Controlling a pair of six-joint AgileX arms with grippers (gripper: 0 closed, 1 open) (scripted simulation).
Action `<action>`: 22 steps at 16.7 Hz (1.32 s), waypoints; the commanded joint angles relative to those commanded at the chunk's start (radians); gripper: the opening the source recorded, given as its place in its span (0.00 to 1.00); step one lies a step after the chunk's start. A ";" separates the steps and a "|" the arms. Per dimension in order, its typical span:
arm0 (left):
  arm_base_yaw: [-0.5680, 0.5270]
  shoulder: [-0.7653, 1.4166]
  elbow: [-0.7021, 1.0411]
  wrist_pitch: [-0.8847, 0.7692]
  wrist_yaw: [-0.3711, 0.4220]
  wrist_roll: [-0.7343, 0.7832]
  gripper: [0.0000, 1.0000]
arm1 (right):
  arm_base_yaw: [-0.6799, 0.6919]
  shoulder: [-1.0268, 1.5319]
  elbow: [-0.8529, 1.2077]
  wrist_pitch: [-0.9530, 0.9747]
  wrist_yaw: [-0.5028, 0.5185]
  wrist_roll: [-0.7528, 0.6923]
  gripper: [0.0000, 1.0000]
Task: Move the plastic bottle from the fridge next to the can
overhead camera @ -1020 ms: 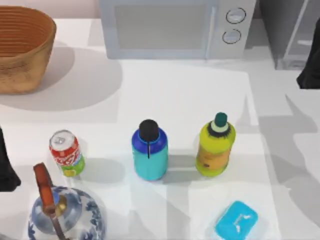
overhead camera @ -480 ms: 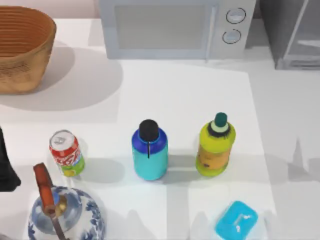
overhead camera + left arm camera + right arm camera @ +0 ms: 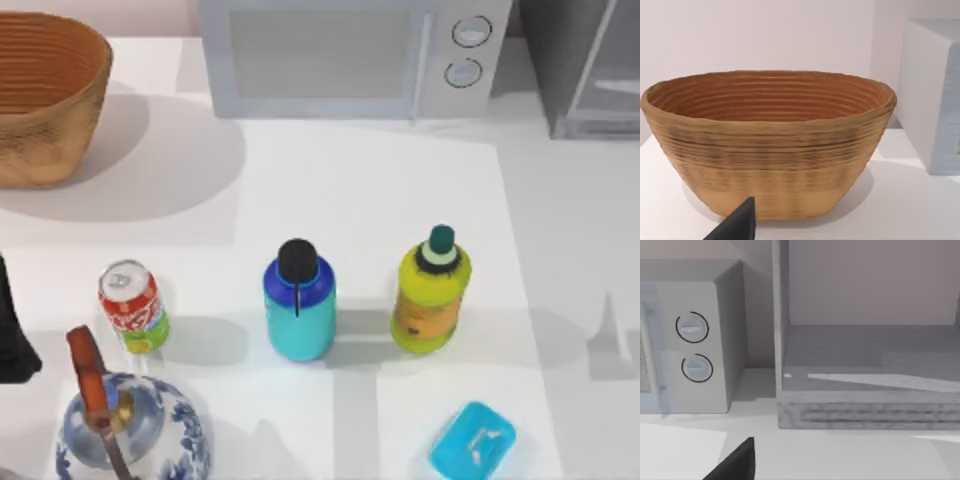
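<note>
The plastic bottle stands upright on the white table, blue with a black cap. The red can is to its left, with a gap between them. At the back right corner is the fridge. The right wrist view looks into its open grey compartment, which is bare inside. A dark part of my right gripper shows at that view's lower edge, well short of the fridge. My left arm rests at the table's left edge. A dark part of its gripper faces the basket.
A yellow-green bottle stands right of the plastic bottle. A grey microwave sits at the back middle and a woven basket at the back left. A blue-and-white teapot and a teal soap bar lie near the front.
My right arm, at the top view's right edge near the fridge one second ago, has left that view. Its shadow on the table has shrunk. The bottles and can have not moved.
</note>
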 joint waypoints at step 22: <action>0.000 0.000 0.000 0.000 0.000 0.000 1.00 | -0.002 -0.738 0.611 -1.362 0.000 -0.009 1.00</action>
